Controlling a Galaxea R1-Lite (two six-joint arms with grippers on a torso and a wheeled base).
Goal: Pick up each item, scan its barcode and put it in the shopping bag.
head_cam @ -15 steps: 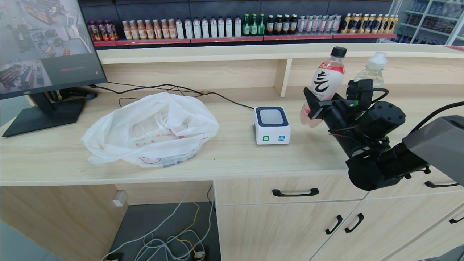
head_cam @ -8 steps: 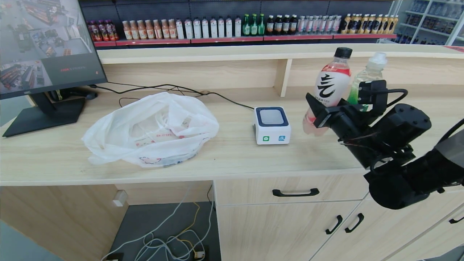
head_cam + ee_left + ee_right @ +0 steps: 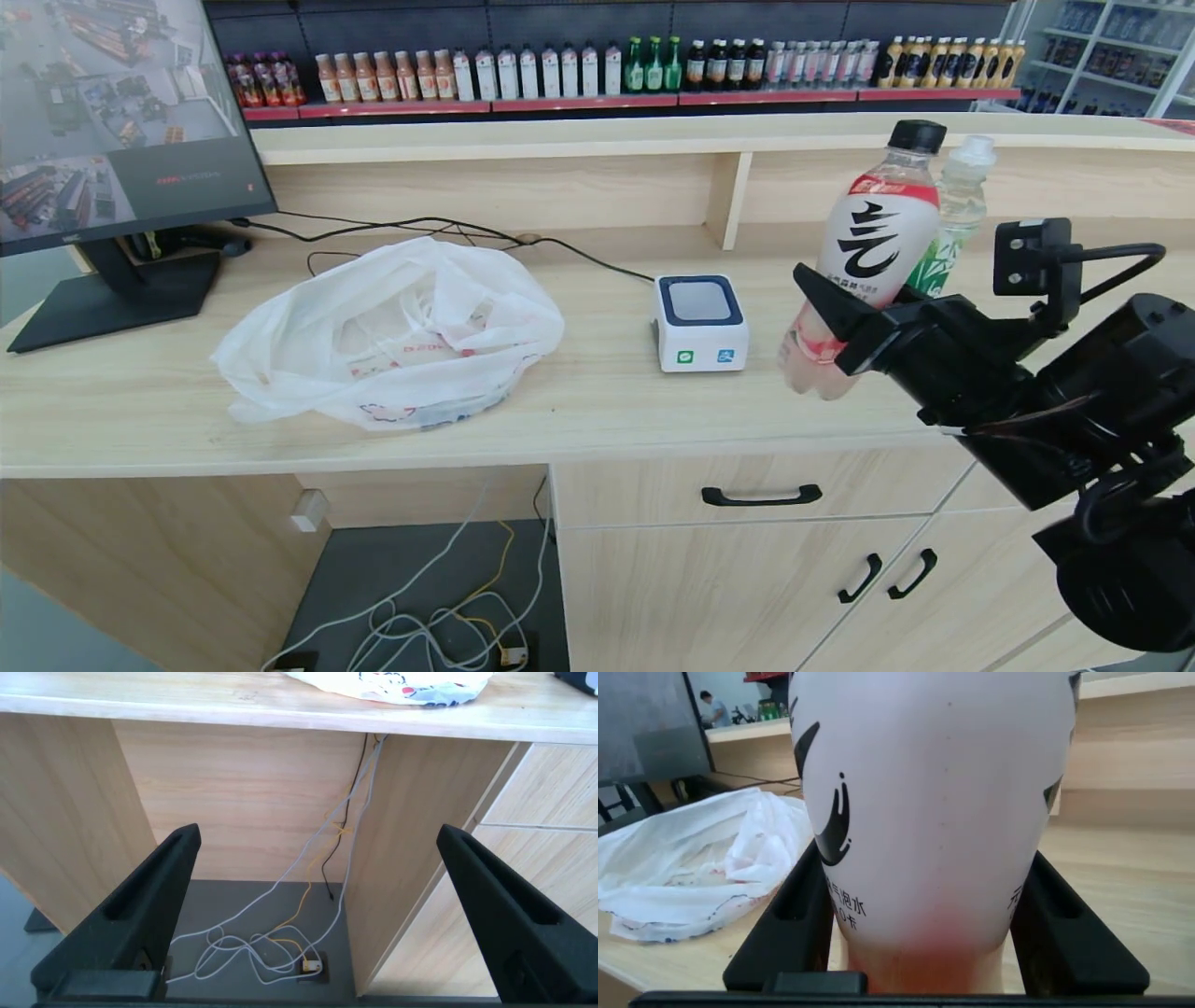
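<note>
right gripper (image 3: pixel 850 308): clamps bottle (image 3: pixel 882 233) low, right of scanner (image 3: pixel 700 322)
left gripper (image 3: pixel 318 835): fingers spread, empty
risk: low grip, bottle may tilt out

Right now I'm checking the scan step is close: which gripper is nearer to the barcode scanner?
Right. The right gripper, shut on the pink bottle, hangs just right of the scanner. The left gripper is open, low in front of the counter, below the bag.

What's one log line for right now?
right hand: grips drink bottle | drink bottle: cap up, right of scanner | left hand: open
</note>
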